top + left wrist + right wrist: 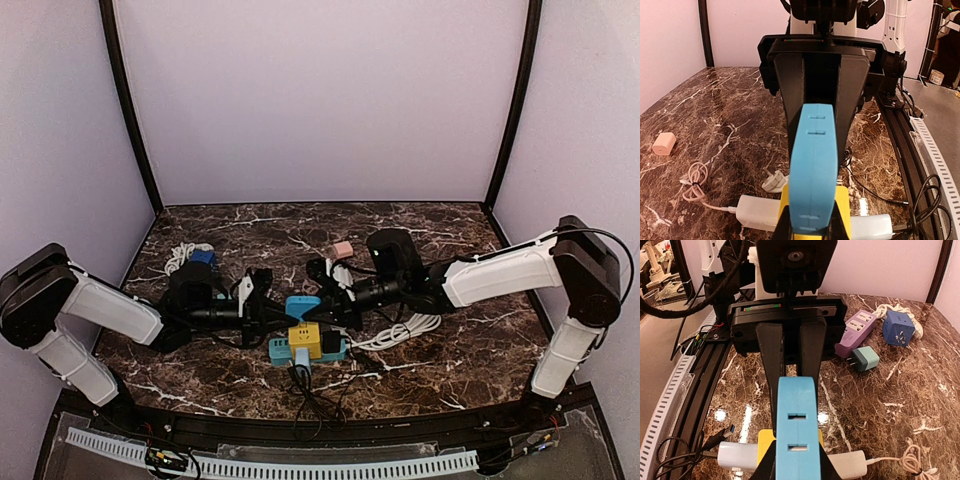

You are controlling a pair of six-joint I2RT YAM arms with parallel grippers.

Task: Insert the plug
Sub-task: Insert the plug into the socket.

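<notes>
From where I stand, the blue plug adapter (302,305) hangs between the two arms, over the middle of the marble worktop (250,225) and towards its near edge. It is directly above the yellow socket cube (305,338); I cannot tell whether the prongs have entered.

The left gripper (275,308) has its jaws clamped on the adapter's flat sides. The right gripper (330,303) also appears pressed onto it from the opposite end, jaws nearly together.

The adapter looks like a light, rigid block of smooth moulded plastic. I judge it won't flex, but it could slip or twist if pinched near a corner. The broad flat faces look like the best place to hold it, low enough to keep the prongs square to the sockets. The cube underneath looks just as light, so it may slide or tip under a push.

I can read no brand, label or lettering anywhere, only two slots in the adapter's face.
</notes>
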